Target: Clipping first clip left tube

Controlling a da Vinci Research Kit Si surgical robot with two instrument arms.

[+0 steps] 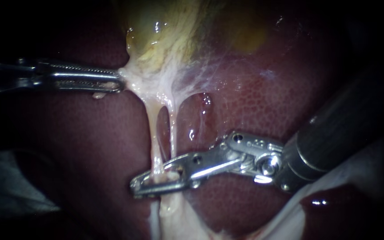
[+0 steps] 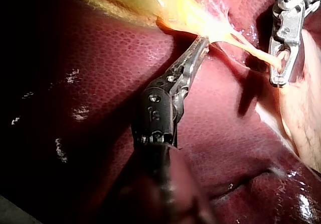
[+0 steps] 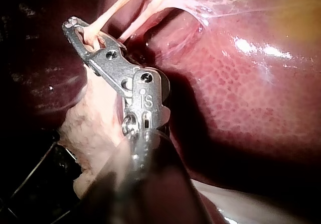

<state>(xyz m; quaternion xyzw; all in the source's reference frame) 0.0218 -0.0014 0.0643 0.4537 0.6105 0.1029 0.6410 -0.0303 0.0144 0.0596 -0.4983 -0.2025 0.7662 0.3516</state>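
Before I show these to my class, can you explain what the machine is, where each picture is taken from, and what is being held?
This is a surgical robot with two thin instruments, each ending in a pincer of two small jaws. One picture comes from an endoscope close to the tissue. The other two come from cameras on the two arms. The dark red surface is the liver, and the yellowish gallbladder lies on it. The left instrument grips pale tissue below the gallbladder. The right instrument is closed on the left tube.

Lit centre, dark edges, glare on liver [image 3: 241,45]
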